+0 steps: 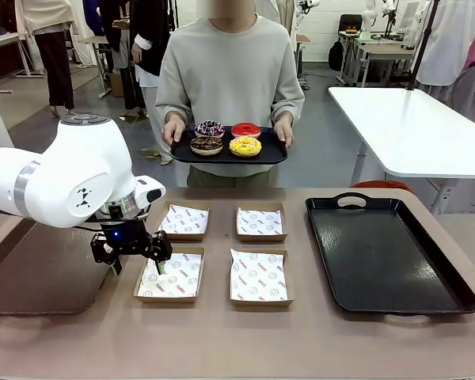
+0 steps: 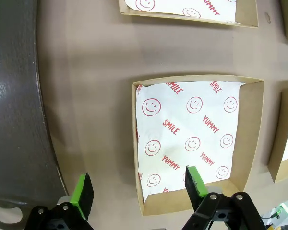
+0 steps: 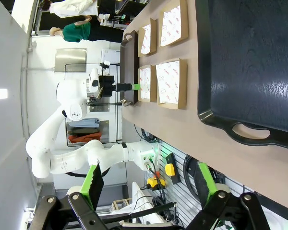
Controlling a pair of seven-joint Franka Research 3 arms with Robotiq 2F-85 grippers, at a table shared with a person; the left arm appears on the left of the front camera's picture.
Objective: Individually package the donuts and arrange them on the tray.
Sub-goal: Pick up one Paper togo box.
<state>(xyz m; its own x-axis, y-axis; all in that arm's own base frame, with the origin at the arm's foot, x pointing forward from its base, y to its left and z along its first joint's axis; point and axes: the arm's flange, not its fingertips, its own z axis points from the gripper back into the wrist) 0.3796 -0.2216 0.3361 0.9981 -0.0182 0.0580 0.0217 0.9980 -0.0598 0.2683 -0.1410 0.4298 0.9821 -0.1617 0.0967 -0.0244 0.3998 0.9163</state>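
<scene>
Left hand [image 1: 137,267] hangs open astride a box [image 1: 168,299] wall; donuts [image 1: 226,137] are with the person [image 1: 229,71]; stay low and close on the wall.

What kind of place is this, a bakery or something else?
Most likely a robotics lab, not a bakery: a white robot arm hangs over paper-lined boxes, a person holds a small tray of donuts, and a plain white work table stands behind.
</scene>
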